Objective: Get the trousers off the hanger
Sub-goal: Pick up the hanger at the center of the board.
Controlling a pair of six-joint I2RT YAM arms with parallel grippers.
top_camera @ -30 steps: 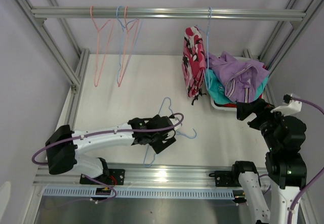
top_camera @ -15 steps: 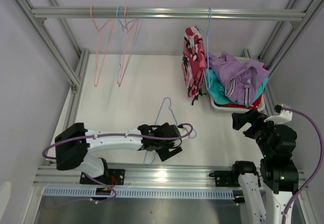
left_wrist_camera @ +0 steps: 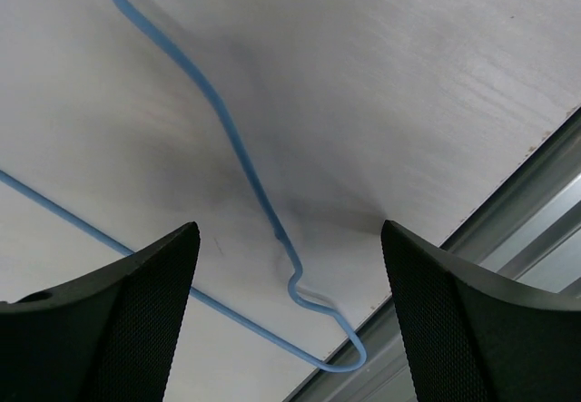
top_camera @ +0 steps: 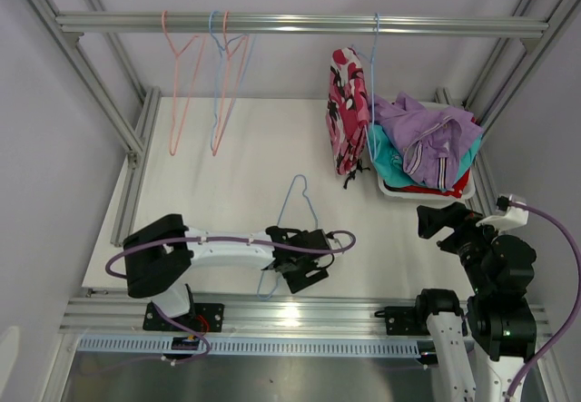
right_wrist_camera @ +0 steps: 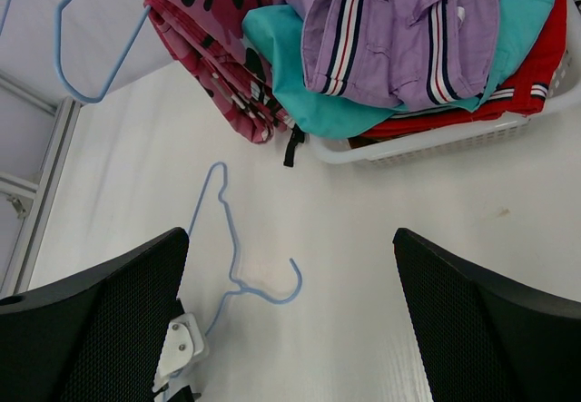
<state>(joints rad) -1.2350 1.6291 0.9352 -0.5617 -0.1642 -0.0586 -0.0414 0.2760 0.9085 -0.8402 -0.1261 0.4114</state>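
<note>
White table (top_camera: 227, 175) under a metal rail (top_camera: 300, 24), seen from above: the pink camouflage trousers (top_camera: 347, 107) hung on a hanger (top_camera: 374, 57) beside the basket (top_camera: 392, 191), well apart from my left gripper (top_camera: 307, 270), nearer the right gripper (top_camera: 442, 223). Left wrist: jaws apart over a spare hanger (left_wrist_camera: 227, 121) lying on the table. Right wrist: jaws apart, empty, trousers ahead, upper left. I judged a hard tug could unhook the hanger.

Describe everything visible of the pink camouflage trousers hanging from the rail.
The pink camouflage trousers are soft cloth, pink with white and black blotches, folded over a light-blue wire hanger hooked on the metal rail. They hang straight down, not yet taken off, beside the white basket and seemingly resting against the teal cloth in it. A black cord dangles from the lower end.
</note>
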